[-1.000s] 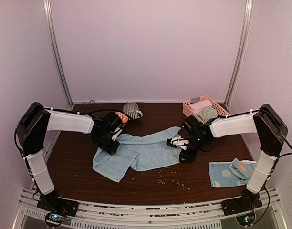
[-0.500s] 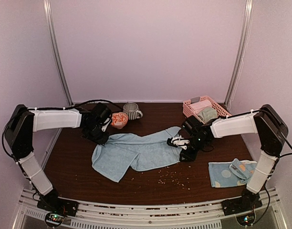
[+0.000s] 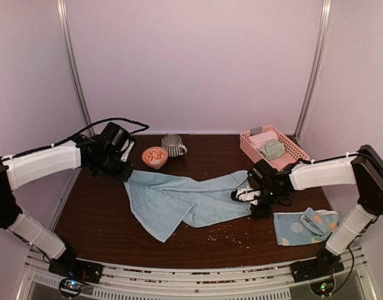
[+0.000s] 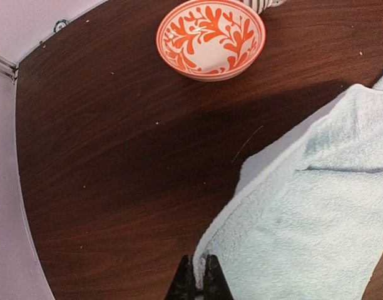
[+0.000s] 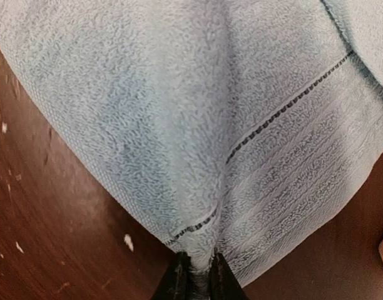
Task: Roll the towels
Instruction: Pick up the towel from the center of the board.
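The light blue towel lies rumpled across the middle of the table and is judged light, limp and plush, likely to sag wherever it is not stretched. Its left corner is pinched in the closed left gripper and its right hem, by the stitched band, is between the fingers of the partly open right gripper; such edge holds are thought best, since tension between them would flatten it for rolling

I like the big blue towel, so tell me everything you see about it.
The light blue towel looks soft and fluffy, with a thin dark stitched line near one end. It lies spread but wrinkled across the dark wooden table. The left hand pinches one corner, the right hand has the opposite end between its partly open fingers.
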Controlling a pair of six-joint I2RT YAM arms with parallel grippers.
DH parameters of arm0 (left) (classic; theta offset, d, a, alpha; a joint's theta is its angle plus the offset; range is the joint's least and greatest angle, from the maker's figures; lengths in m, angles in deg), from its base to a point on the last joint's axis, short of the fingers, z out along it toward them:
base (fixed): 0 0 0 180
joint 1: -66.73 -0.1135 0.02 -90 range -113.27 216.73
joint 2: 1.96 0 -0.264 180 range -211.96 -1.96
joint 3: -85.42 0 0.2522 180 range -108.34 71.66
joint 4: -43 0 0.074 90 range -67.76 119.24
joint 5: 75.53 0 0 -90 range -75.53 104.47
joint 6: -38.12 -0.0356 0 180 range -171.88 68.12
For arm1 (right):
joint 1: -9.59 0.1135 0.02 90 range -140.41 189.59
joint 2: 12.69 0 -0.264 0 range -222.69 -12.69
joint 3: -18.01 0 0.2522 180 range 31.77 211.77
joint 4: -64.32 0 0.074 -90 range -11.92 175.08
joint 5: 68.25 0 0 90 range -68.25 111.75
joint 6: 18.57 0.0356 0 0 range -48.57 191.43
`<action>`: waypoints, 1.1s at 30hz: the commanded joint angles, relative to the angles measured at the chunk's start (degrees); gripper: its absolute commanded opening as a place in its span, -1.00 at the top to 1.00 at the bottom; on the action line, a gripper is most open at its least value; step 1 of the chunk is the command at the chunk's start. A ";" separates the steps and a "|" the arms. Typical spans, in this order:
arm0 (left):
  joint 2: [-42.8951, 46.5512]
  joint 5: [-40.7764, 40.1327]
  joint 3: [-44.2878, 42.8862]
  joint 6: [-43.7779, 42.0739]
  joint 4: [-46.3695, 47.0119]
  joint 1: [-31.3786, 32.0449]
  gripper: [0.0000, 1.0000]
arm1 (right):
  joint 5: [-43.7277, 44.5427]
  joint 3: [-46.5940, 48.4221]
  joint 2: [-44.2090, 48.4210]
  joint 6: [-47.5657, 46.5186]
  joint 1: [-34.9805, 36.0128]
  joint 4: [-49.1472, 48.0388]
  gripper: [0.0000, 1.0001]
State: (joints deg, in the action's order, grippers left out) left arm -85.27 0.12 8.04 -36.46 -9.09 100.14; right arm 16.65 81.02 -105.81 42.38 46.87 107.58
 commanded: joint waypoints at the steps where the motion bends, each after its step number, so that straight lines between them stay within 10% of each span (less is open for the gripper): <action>1: 4.51 0.73 3.53 2.59 -0.87 -0.39 1.00 | 9.20 -7.52 3.52 -4.69 2.31 17.08 0.77; 11: 9.81 1.70 8.78 4.30 0.01 -1.05 1.00 | -2.34 1.82 19.02 -11.59 -1.73 29.27 0.46; 21: 1.05 4.00 9.70 2.38 6.48 -7.36 1.00 | -7.46 11.30 9.29 -6.00 -16.08 18.38 0.39; 33: -4.69 5.51 8.00 2.29 8.92 -7.76 1.00 | 1.81 3.11 14.64 -36.70 -11.91 3.03 -0.12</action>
State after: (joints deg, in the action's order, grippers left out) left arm -89.42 4.52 17.03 -33.60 -3.14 92.69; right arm 13.39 86.40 -94.18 17.11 32.22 117.61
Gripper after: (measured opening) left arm 0.014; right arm 0.555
